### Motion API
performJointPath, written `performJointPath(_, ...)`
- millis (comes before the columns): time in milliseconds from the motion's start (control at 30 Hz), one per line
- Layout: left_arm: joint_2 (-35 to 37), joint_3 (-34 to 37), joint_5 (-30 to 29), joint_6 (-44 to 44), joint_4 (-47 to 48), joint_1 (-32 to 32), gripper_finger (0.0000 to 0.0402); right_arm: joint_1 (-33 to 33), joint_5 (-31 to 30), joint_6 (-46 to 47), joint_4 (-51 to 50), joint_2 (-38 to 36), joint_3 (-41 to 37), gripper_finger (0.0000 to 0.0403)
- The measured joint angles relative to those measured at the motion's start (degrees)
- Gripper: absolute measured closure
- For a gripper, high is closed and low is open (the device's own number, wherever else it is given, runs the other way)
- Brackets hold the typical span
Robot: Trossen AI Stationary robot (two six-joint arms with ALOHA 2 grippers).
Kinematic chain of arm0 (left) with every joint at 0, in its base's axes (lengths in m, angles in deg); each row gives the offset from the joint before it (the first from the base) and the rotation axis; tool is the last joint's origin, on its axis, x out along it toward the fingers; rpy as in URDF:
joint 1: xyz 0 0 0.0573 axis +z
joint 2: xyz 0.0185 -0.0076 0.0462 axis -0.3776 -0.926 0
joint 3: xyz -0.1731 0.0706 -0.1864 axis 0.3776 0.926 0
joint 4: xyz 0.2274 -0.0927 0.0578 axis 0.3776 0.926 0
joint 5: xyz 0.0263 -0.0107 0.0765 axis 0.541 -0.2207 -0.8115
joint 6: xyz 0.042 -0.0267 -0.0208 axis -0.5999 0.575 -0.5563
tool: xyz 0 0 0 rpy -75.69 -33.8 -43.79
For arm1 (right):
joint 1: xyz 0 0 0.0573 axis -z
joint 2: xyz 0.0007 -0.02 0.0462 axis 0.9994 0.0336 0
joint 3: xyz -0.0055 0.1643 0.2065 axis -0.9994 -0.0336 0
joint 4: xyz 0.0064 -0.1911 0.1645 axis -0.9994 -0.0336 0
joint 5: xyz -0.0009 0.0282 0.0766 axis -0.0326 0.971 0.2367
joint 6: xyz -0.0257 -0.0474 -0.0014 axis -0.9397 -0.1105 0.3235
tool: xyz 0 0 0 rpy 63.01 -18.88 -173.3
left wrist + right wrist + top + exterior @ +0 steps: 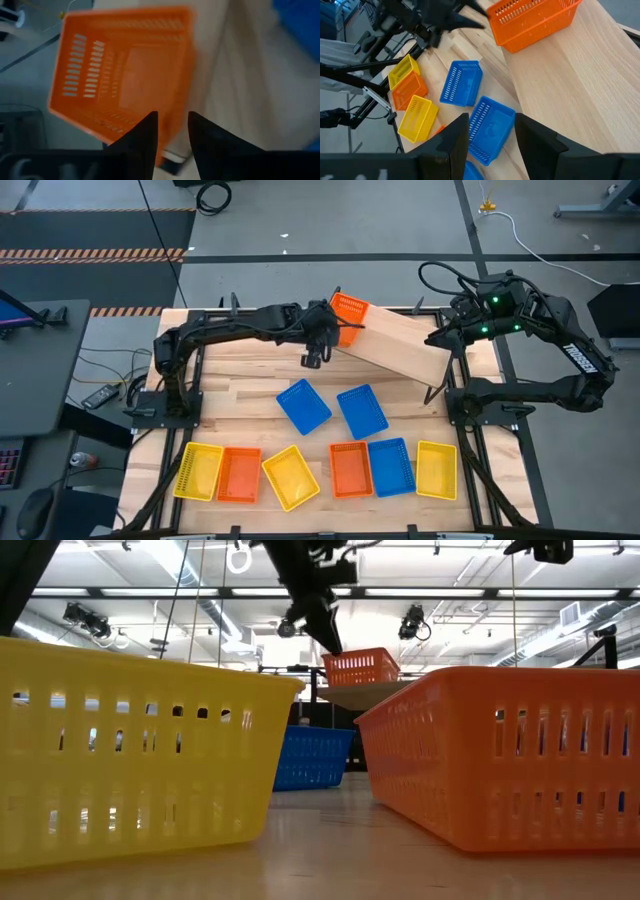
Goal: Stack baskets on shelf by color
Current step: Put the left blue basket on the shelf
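An orange basket [349, 314] [125, 70] [532, 20] sits upright on the far-left end of the light wooden shelf [400, 345] [570, 75], which stands askew on the table. My left gripper [335, 331] [172, 127] [325, 630] is partly closed just beside that basket's near-left corner. My right gripper [437, 338] [492, 132] is open and hovers over the shelf's right end. Two blue baskets [303, 405] [362, 411] lie mid-table. Along the near edge lie yellow [198, 471], orange [238, 475], yellow [291, 477], orange [350, 469], blue [392, 466] and yellow [436, 469] baskets.
The shelf's thin black leg [432, 392] shows below its right end. In the low view a yellow basket [130, 760] and an orange one [510, 760] fill the foreground. There is bare slatted tabletop [240, 395] to the left of the blue baskets.
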Motion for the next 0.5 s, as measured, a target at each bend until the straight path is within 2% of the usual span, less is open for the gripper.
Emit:
performJointPath(167,1.0,-5.2,-0.1,10.0,6.6,-4.1,0.0288,0.0,1.5,-0.4,0.3,-0.3,0.0,0.0238)
performJointPath(333,1.0,-12.0,0.1,26.9,13.4,-9.1,0.0287,0.0,3.0,-0.7,0.3,-0.6,0.0,0.0238)
performJointPath(500,0.9,-12.9,0.7,44.8,18.9,-13.4,0.0281,0.0,4.9,-2.0,0.2,-0.6,0.0,0.0238)
